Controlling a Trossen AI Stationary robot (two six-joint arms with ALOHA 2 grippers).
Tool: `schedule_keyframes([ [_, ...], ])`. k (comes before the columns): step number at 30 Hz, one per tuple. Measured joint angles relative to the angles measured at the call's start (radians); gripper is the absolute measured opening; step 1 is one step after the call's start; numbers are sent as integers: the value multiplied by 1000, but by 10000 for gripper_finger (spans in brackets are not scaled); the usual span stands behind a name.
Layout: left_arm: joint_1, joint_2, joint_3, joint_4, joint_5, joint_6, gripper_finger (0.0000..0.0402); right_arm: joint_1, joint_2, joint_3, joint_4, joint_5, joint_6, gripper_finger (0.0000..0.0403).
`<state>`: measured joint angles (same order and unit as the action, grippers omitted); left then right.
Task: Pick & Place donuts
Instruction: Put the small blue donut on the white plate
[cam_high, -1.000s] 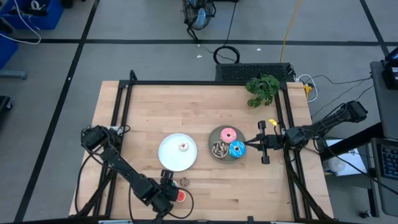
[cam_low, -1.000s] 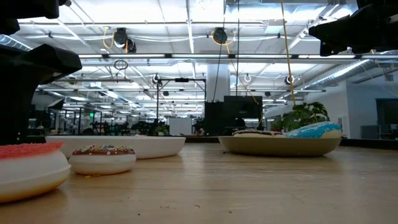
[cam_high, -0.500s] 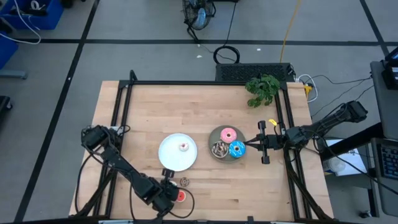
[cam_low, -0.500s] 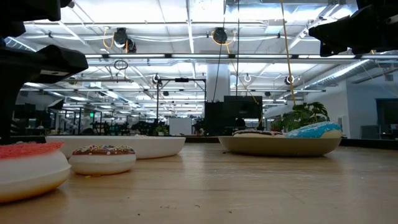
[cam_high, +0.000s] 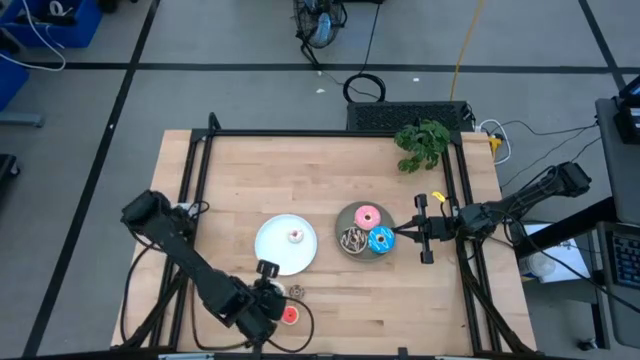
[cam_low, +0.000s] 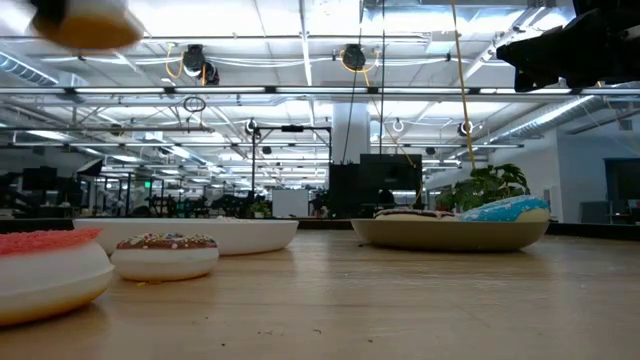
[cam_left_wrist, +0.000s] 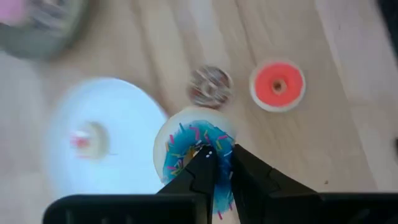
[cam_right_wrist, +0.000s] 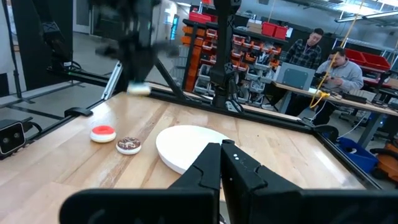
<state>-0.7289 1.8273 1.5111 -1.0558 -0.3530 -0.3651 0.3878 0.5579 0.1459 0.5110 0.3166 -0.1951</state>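
My left gripper (cam_left_wrist: 217, 158) hangs above the table's near edge, just near of the white plate (cam_high: 286, 244), shut on a tiny blue sprinkled donut (cam_left_wrist: 193, 149); the low view shows that donut (cam_low: 85, 25) high up. Below it, a tiny brown donut (cam_high: 297, 291) and a red one (cam_high: 290, 314) lie flat on the wood. A tiny white donut (cam_high: 295, 236) sits on the white plate. The pink (cam_high: 367, 216), blue (cam_high: 381, 240) and brown (cam_high: 353, 240) larger donuts lie on the grey plate (cam_high: 345, 222). My right gripper (cam_high: 395, 237) waits shut beside that plate. My left gripper pinches one side of the blue donut's ring (cam_left_wrist: 186, 163) between its two fingers. One fingertip (cam_left_wrist: 202, 163) is at the hole and the other is outside the rim. The fingers come steeply from above. The donut hangs roughly level, sprinkled face up, clear of the table.
A green toy plant (cam_high: 423, 143) lies at the far right corner. A black frame (cam_high: 200, 180) runs along the table's edges. Bare wood lies to the left of the white plate and along the far half. People sit at desks beyond the table in the right wrist view.
My left gripper has risen straight up from the table near the red donut, taking the tiny blue donut with it. The donut is now lifted well clear of the wood. The red and brown tiny donuts have stayed where they were.
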Motion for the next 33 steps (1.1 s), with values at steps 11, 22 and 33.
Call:
schedule_keyframes([
  [11,60,-211,193,-111,-101,100,46,0,0,0,-9,0,-3,0],
  [22,112,-258,192,-242,-82,31,46,0,0,0,-18,0,-2,0],
  [33,183,-259,128,-320,33,-86,47,0,0,0,-15,0,-1,0],
])
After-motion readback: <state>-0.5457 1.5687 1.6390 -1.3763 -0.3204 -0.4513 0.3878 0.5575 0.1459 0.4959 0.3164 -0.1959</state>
